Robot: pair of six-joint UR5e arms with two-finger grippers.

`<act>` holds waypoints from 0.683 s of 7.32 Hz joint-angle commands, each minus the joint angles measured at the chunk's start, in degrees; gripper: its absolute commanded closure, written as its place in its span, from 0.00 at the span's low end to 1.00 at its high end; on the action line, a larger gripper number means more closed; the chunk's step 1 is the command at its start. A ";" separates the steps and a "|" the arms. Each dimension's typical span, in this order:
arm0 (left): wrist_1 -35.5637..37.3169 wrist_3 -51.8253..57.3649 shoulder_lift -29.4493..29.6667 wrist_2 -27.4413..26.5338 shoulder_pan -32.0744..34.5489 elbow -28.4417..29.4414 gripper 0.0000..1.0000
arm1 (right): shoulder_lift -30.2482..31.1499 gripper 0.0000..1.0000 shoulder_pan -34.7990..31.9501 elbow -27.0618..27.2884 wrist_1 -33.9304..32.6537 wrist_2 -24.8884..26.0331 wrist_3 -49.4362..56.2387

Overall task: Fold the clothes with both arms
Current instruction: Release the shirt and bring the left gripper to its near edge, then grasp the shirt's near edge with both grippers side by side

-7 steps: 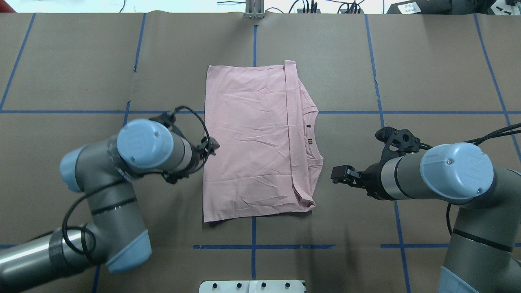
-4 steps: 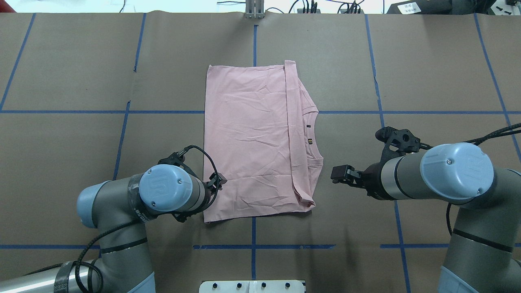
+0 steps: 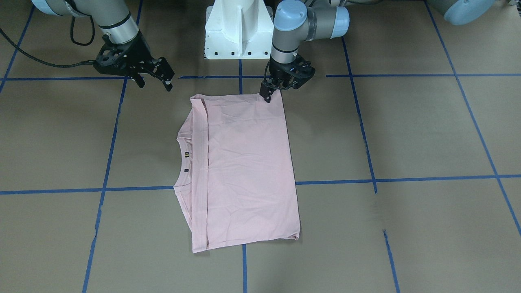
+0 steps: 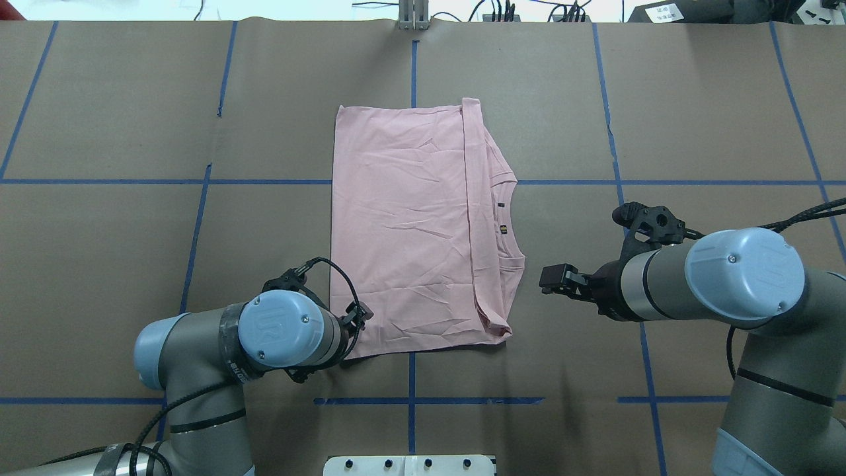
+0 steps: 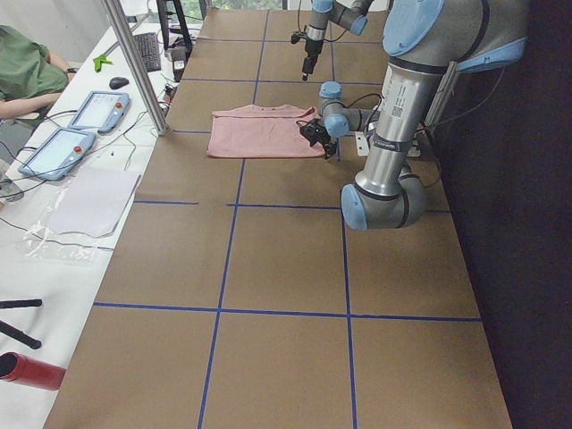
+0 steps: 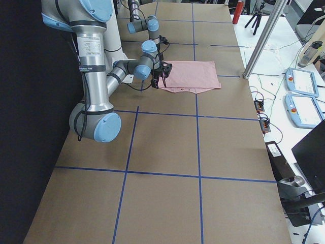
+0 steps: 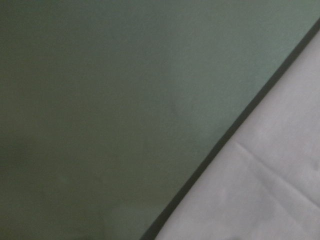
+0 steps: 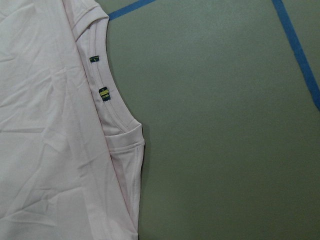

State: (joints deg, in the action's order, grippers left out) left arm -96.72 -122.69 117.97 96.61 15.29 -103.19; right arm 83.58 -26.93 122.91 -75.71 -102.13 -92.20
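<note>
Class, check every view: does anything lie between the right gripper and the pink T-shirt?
Nothing visible does. Only bare brown table separates the right gripper from the collar edge of the T-shirt. The gripper hangs clear of the cloth.

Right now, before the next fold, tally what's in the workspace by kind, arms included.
Shirt: 1
Arms: 2 (left arm, right arm)
Pedestal: 1
Total: 4
</note>
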 commanded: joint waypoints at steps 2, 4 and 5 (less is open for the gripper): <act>0.13 -0.27 -0.11 -0.11 -0.62 -0.87 0.26 | 0.00 0.00 -0.05 -0.30 0.04 0.00 0.00; 0.13 0.08 -0.20 -0.11 -0.62 -1.05 0.91 | 0.00 0.00 -0.05 -0.30 0.04 0.00 0.00; 0.13 0.61 -0.46 -0.11 -0.62 -1.83 1.00 | 0.00 0.00 -0.14 -0.30 0.04 0.00 0.00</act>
State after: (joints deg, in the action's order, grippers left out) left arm -96.59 -122.62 117.72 96.51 14.68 -104.34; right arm 83.58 -27.01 122.61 -75.67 -102.13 -92.20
